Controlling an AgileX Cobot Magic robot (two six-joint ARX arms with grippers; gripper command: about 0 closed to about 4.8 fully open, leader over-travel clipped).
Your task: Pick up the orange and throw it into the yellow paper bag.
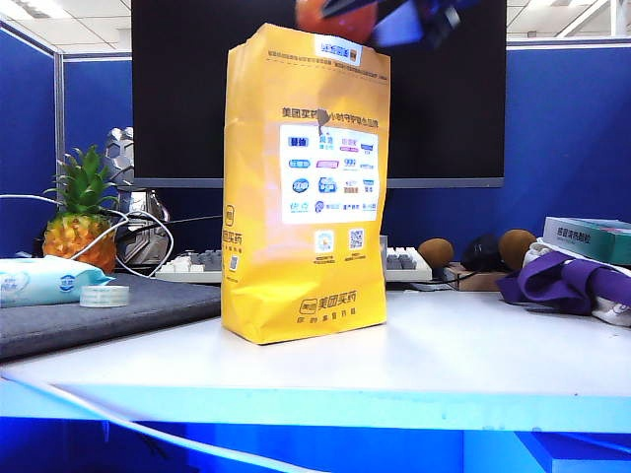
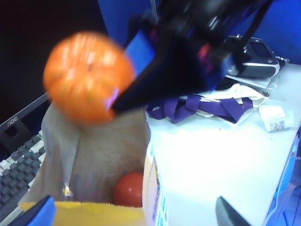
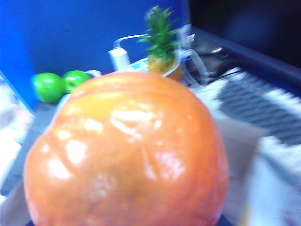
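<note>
Here we have the orange (image 1: pixel 333 18) carried high, directly above the open mouth of the yellow paper bag (image 1: pixel 301 197), because a drop from there should land it inside rather than on the worktop (image 1: pixel 444 355). The right tool (image 2: pixel 117 96) is clamped on the orange; in the left wrist view its dark fingers (image 2: pixel 155 75) reach in from the side of the bag nearest the purple cloth (image 2: pixel 197 106) and press against the fruit, and in its own wrist view the orange (image 3: pixel 127 150) fills a bit under half the picture, so it sits close in the grip. The right arm comes down at a slant over the bag's top, blurred in the exterior view.

The left tool (image 2: pixel 136 212) hangs just above the bag's near rim, looking down into it; only two finger tips (image 2: pixel 35 214) show, well apart, with nothing between them. We judge it is stationed there to steady or watch the opening.

Inside the bag a smaller red round fruit (image 2: pixel 129 188) already lies at the bottom. The bag stands upright, with a pineapple (image 1: pixel 81 217) well off to the side opposite the purple cloth. We judge the release is the remaining step.
</note>
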